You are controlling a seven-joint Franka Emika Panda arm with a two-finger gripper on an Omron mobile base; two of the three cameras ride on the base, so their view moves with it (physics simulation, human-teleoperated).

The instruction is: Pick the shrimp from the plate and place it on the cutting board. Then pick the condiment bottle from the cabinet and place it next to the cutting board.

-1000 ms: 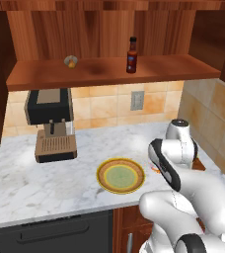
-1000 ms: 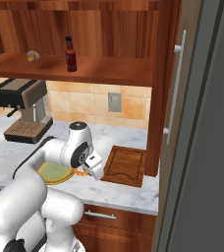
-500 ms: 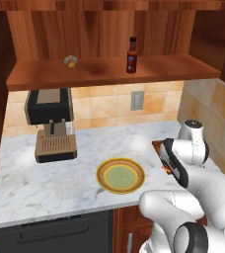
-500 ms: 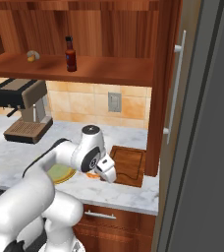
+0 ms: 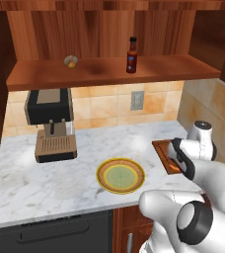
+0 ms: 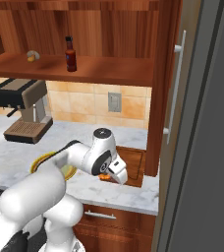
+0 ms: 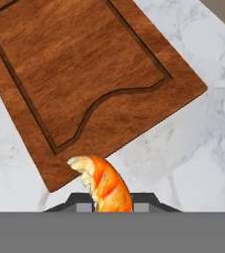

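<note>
The tool is clamped on the one shrimp, which curls up between its tips in the hand view, above the near edge of the cutting board. In the right base view the tool hangs at the board's near left corner, the shrimp showing orange beneath it. In the left base view the shrimp is an orange spot over the board, which lies at the right end of the desk, close to the tiled side wall.

There is one plate, bare across its green centre, near the front edge of the desk and left of the board; marble lies open between them. One coffee machine stands far left.

The cabinet shelf carries one condiment bottle, upright toward the middle, and one small round yellowish object well to its left, with open plank on either side. From the right base view, the bottle stands clear of the cabinet's upright side panel.
</note>
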